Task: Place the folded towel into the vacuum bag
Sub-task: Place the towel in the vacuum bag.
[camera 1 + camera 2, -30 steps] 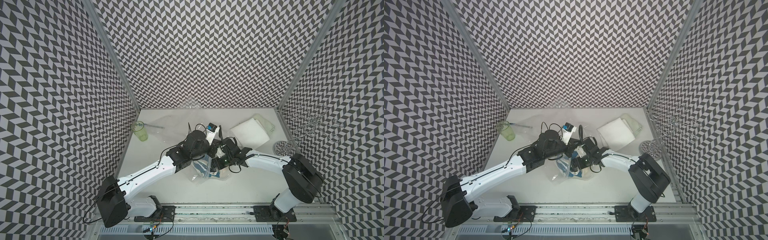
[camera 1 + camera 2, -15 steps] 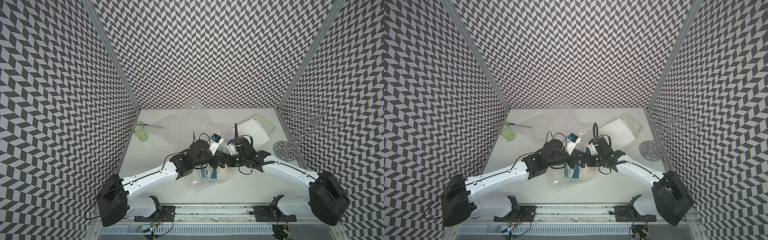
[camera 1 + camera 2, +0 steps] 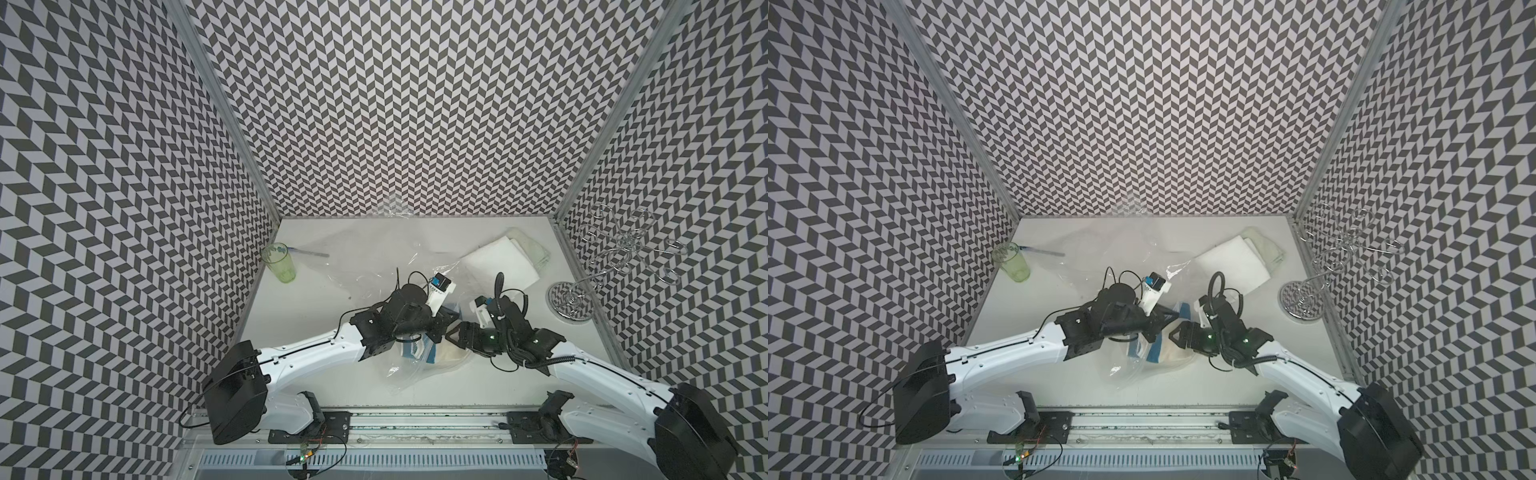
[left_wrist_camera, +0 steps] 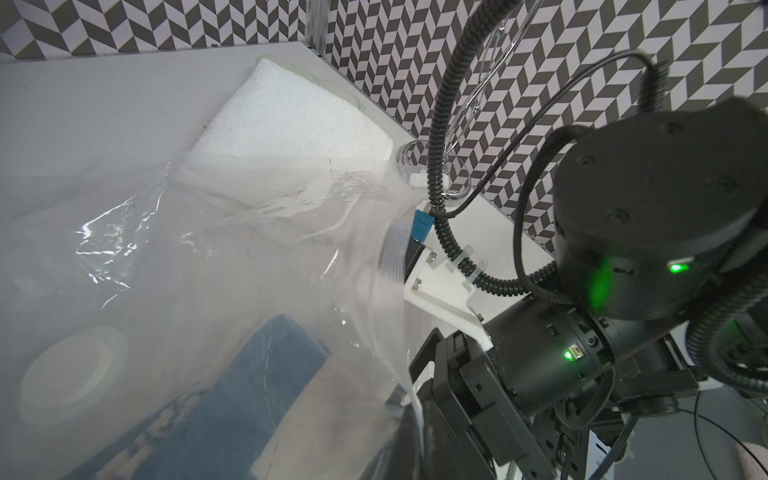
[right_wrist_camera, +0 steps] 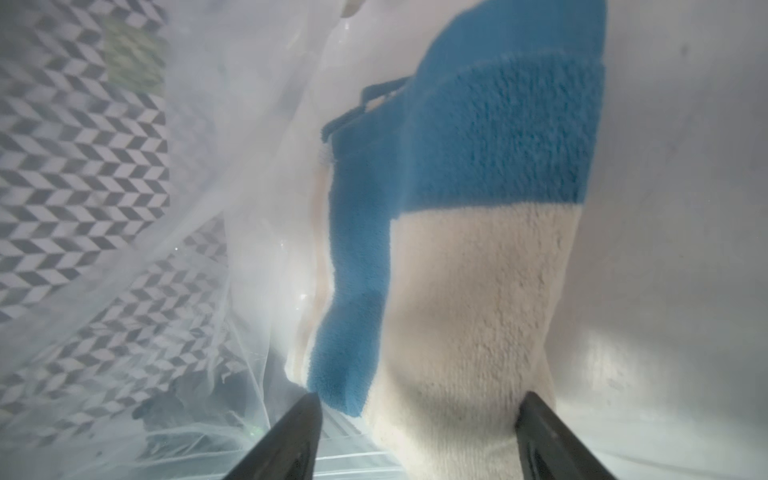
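Left end effector [image 3: 441,330] is clamped on the rim of the vacuum bag [image 4: 208,249], mouth lifted. Right end effector [image 5: 419,397], jaws apart, straddles the folded towel [image 5: 478,249], already inside the bag. Best nudge it deeper, then back straight out, clear of the film.

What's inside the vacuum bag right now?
A folded blue-and-cream towel lies inside the bag, seen through the clear plastic. The left arm covers part of it in both top views; whether anything lies under the towel cannot be seen.
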You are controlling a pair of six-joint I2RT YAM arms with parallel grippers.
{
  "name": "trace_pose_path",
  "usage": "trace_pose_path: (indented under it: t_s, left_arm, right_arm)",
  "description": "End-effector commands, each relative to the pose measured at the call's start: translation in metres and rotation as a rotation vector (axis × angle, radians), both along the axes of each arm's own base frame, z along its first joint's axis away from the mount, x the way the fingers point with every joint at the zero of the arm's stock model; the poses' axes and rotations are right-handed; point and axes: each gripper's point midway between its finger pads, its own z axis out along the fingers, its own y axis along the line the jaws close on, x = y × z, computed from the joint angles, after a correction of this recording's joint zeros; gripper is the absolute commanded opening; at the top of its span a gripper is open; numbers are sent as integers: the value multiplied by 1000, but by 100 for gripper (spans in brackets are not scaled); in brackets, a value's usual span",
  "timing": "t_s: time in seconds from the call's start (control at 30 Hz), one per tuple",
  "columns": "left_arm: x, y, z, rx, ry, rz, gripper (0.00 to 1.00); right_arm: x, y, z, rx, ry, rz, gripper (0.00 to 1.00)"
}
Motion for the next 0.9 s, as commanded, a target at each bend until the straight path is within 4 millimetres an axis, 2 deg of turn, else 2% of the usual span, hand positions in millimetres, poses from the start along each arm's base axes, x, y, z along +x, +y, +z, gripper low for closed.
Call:
trace_pose_path:
  t_s: [0.0, 0.17, 0.27, 0.37, 0.43, 0.5, 0.63, 0.73, 0.87]
  left_arm:
    - [2, -9, 1, -26, 0, -7, 0]
    - [6, -14, 0, -28, -7, -7, 0]
    - [8, -17, 2, -30, -10, -7, 0]
    - [9, -19, 6, -42, -11, -5, 0]
    - [10, -20, 8, -46, -9, -5, 0]
    - [10, -21, 9, -47, -10, -6, 0]
    - [9, -23, 6, -38, -4, -14, 0]
    - [6, -23, 3, -35, 3, -26, 0]
    - [2, -26, 0, -32, 12, -39, 0]
  right_arm:
    - [11, 13, 30, 76, -55, -64, 78]
    - [13, 8, 45, 78, -77, -136, 80]
    - [0, 3, 32, 96, -12, -187, 76]
    - [-20, 7, 19, 178, 51, -212, 67]
    - [-24, 10, 19, 237, 69, -219, 62]
    - [-24, 13, 19, 283, 80, -227, 62]
    - [-26, 23, 14, 360, 142, -227, 69]
    - [-24, 28, 10, 370, 162, -229, 73]
    - [-17, 26, 0, 340, 172, -298, 74]
